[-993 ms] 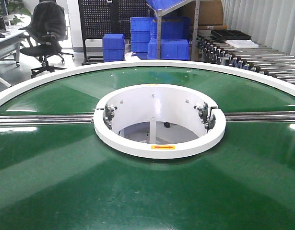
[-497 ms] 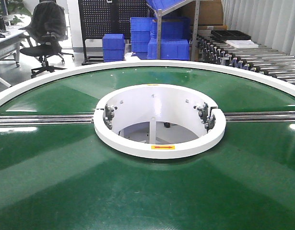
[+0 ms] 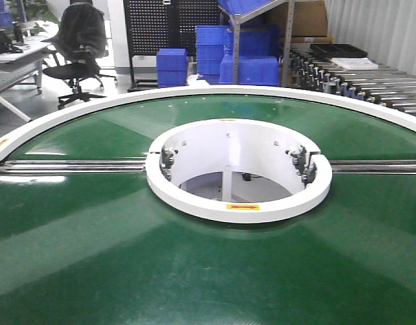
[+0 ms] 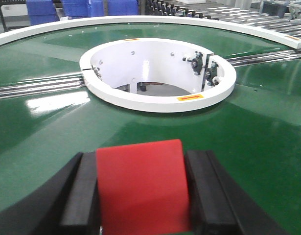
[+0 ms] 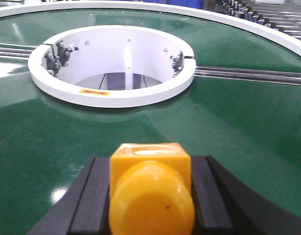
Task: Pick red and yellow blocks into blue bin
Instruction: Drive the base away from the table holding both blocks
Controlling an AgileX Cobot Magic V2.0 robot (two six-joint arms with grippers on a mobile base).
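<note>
Left hand point(image 4: 140, 164): two black fingers point(image 4: 84, 191) closed flat against both sides of the red block point(image 4: 140, 196), block seated between them. Right hand point(image 5: 150, 166): black fingers point(image 5: 89, 196) likewise closed on the yellow block point(image 5: 151, 193), round stud facing back toward the wrist. Both hands point forward

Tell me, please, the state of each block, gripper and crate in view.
red block: held in left gripper.
yellow block: held in right gripper.
left gripper: shut on red block.
right gripper: shut on yellow block.
blue crates: stacked beyond the green table.

White ring point(image 3: 238, 211) now sits further right (camera perhaps swung left).
</note>
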